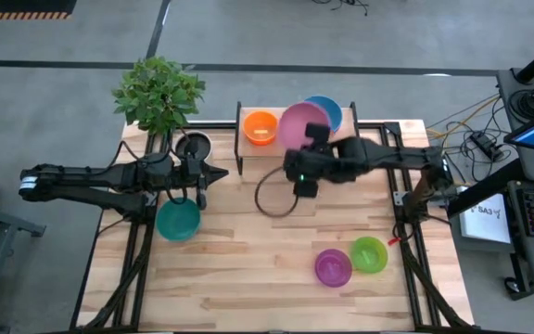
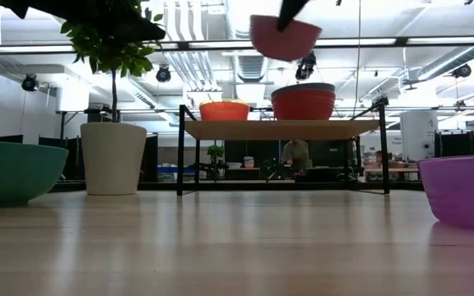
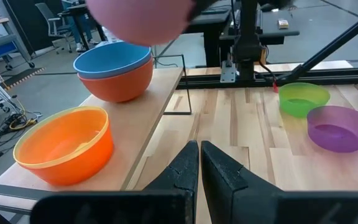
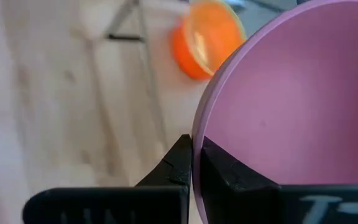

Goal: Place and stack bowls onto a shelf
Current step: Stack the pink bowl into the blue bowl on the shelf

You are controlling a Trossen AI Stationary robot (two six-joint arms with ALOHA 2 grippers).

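My right gripper (image 4: pixel 192 163) is shut on the pink bowl (image 1: pixel 302 123), held in the air over the shelf (image 2: pixel 278 129). In the low view the pink bowl (image 2: pixel 285 37) hangs just above a blue bowl (image 3: pixel 112 60) nested in a red bowl (image 2: pixel 303 104). An orange bowl (image 1: pixel 260 127) sits on the shelf's left part. My left gripper (image 3: pixel 199 167) is shut and hovers left of the shelf, above the far side of the teal bowl (image 1: pixel 178 221). The purple bowl (image 1: pixel 333 267) and green bowl (image 1: pixel 370 253) rest on the table near its right front. My right gripper pinches the pink bowl's rim (image 4: pixel 196 134) on the side nearest the table's front. One finger (image 4: pixel 222 169) is inside the bowl and one finger (image 4: pixel 178 165) is outside. The fingers come from above, pointing down. The bowl is upright and lifted clear of the stack below.
A potted plant (image 1: pixel 158 91) in a white pot (image 2: pixel 113 156) stands at the table's far left corner, beside the shelf. A thin dark loop (image 1: pixel 274 197) of cable hangs in the air from my right gripper. Bare boards lie along the table's near middle.
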